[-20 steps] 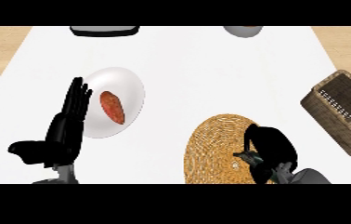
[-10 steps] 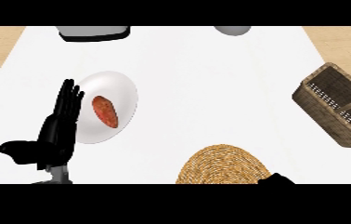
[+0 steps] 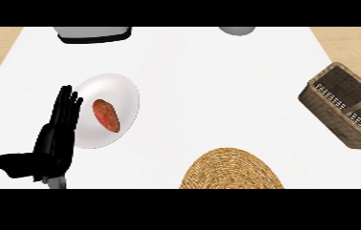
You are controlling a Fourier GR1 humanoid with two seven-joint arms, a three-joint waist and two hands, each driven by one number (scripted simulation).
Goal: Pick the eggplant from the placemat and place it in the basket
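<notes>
The round woven straw placemat (image 3: pixel 231 169) lies bare; the right hand is out of view, so the eggplant could miss the brown wicker basket (image 3: pixel 337 105). The black left hand (image 3: pixel 58 138) rests open, empty.

We see our left hand (image 3: pixel 55 138) resting open at the left, fingers up, beside a white plate (image 3: pixel 123 88) with an orange-red food (image 3: pixel 106 115) on it. A round placemat (image 3: pixel 231 169) lies low. A basket (image 3: pixel 337 105) sits right.
</notes>
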